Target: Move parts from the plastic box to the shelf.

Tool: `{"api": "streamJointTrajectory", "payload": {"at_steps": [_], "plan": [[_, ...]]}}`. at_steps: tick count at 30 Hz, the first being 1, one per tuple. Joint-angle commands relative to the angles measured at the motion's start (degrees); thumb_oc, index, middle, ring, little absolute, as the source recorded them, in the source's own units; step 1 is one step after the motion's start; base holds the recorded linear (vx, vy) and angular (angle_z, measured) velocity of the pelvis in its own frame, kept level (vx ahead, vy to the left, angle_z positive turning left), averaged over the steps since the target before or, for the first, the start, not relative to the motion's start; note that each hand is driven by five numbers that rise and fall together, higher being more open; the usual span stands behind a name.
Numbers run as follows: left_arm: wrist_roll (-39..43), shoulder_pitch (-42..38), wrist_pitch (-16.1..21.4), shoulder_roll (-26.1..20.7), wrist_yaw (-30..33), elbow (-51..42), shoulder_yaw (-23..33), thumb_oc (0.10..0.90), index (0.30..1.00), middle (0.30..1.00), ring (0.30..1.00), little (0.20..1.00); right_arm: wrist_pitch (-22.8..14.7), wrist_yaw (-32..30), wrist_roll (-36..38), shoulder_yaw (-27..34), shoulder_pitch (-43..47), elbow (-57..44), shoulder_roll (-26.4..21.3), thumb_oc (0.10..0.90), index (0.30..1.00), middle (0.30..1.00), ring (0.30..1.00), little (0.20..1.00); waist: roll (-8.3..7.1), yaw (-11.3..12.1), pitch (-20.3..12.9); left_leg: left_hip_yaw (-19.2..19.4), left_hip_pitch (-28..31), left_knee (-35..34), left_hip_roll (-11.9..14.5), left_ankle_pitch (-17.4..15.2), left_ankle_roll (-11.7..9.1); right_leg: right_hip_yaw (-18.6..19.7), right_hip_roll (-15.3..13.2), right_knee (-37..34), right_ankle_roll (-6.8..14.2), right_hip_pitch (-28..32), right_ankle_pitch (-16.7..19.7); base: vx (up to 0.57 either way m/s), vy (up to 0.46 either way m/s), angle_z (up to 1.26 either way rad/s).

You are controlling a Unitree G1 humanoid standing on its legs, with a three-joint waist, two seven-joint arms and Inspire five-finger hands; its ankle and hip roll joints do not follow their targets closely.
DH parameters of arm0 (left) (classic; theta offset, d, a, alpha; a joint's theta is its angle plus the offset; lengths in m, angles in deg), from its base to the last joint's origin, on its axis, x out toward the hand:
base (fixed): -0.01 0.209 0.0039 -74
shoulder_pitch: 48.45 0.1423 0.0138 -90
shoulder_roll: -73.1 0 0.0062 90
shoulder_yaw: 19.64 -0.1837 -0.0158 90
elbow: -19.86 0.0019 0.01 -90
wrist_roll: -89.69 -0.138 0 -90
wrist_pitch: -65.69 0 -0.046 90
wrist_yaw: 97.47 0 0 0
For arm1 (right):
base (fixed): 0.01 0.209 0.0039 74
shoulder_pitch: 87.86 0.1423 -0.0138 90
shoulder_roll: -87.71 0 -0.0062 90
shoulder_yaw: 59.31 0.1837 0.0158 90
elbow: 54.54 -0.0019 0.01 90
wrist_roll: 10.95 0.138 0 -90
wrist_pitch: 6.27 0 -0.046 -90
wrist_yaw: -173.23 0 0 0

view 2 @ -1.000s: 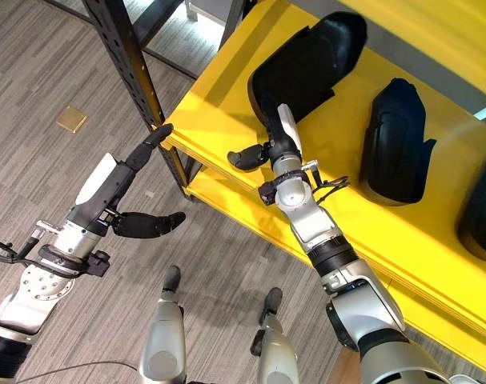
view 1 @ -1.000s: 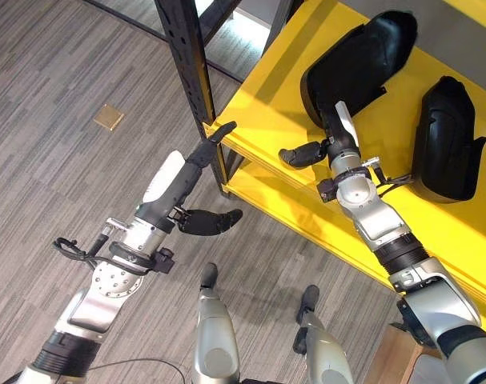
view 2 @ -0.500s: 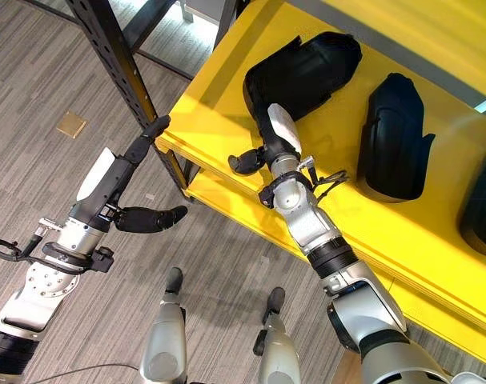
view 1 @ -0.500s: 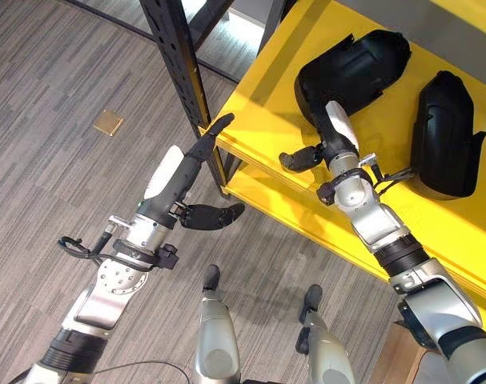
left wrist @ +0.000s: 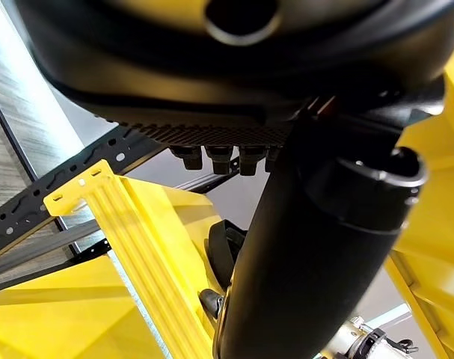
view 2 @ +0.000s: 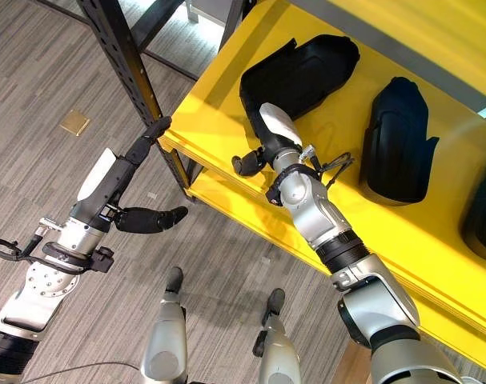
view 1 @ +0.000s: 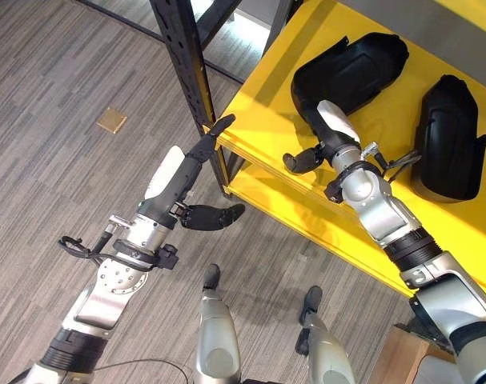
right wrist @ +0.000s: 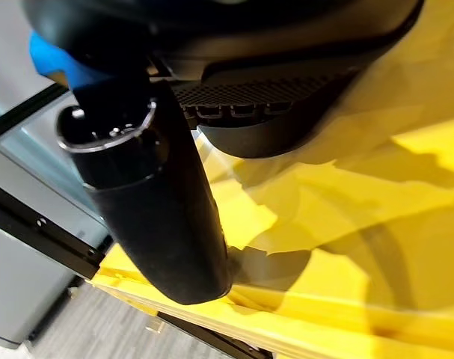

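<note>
- The left hand (view 1: 196, 164) is nearest, held over the grey plank floor (view 1: 50, 176) just off the shelf's front corner. Its fingers are stretched straight, their tips at that corner beside the black upright post (view 1: 186, 80); the thumb juts out sideways and nothing is in its grasp.
- A small tan square (view 1: 111, 121) lies on the floor, well apart from the hand.
- The yellow shelf (view 1: 259, 120) runs along the far side, with a lower yellow level (view 1: 275, 200) showing beneath its front edge.
- The right hand (view 2: 268, 140) lies over the shelf near the front edge, its white-covered back uppermost and the thumb sticking out toward the shelf's front corner. Its fingers reach to the near end of the first part; from the head views it cannot be told whether they touch it. In the right wrist view the fingers are straight, right by the first part, gripping nothing.
- A black moulded part (view 1: 351, 68) lies on the shelf just beyond the right hand, closest to the post.
- A second black part (view 1: 447, 136) lies beside it, further along the shelf, the two apart.
- A third dark part (view 2: 484, 208) shows further still along the shelf.
</note>
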Motion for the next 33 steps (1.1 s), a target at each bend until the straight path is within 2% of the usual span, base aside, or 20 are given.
{"api": "streamJointTrajectory", "payload": {"at_steps": [1,8,12,15,21,33], "plan": [[3.2,-1.4,4.0,0.1,0.3,-6.0,2.2,0.9,1.0,1.0,1.0,1.0,4.5,1.4,-6.0,-1.9,-1.7,3.3,-3.4,0.9,1.0,1.0,1.0,1.0,-1.92,0.0,-3.8,3.1,-5.7,-3.2,-0.1,6.8,2.8,2.9,1.3,7.7,-1.4,8.9,-15.9,0.01,-0.021,0.04],[3.5,-0.8,3.8,-0.3,-0.3,-6.5,2.8,0.9,1.0,1.0,1.0,1.0,9.5,6.6,-9.6,-2.3,-2.6,4.5,-5.1,0.9,1.0,1.0,1.0,1.0,-2.47,-0.1,-3.8,3.3,-5.5,-3.2,0.2,6.8,2.8,2.9,1.5,7.5,-1.4,9.1,-15.7,0.01,-0.011,0.02],[4.1,-0.2,3.2,-0.7,-0.9,-6.9,3.6,0.9,1.0,1.0,1.0,1.0,10.3,7.4,-14.5,-1.9,-3.4,4.5,-6.5,0.9,1.0,1.0,1.0,1.0,-2.93,-0.4,-4.1,3.4,-5.4,-2.9,0.4,6.7,2.8,3.1,1.6,7.6,-1.3,9.3,-15.6,0.0,0.0,0.0],[4.4,0.2,3.3,-1.0,-1.4,-7.0,3.8,0.9,1.0,1.0,1.0,1.0,11.0,8.1,-15.5,-1.7,-3.8,4.1,-7.5,0.9,1.0,1.0,1.0,1.0,-3.18,-0.5,-4.2,3.5,-5.4,-2.7,0.6,6.6,2.8,3.1,1.7,7.6,-1.3,9.4,-15.5,0.0,0.0,0.0],[4.8,1.0,2.9,-1.4,-1.7,-7.8,4.5,0.9,1.0,1.0,1.0,1.0,10.9,8.2,-15.8,-1.2,-5.0,1.0,-9.4,0.9,1.0,1.0,1.0,1.0,-3.51,-1.0,-4.4,3.7,-5.4,-2.5,0.8,6.6,2.7,3.4,1.9,7.6,-1.2,9.4,-15.4,0.0,0.0,0.0],[5.5,2.4,2.4,-1.9,-1.8,-8.5,6.1,0.9,1.0,1.0,1.0,1.0,6.0,11.6,-19.0,-0.6,-6.7,-6.8,-12.0,0.9,1.0,1.0,1.0,1.0,-3.93,-1.8,-4.7,4.2,-5.3,-2.2,1.0,6.4,2.8,3.9,2.0,7.5,-1.1,9.4,-15.4,0.0,0.0,0.0]]}}
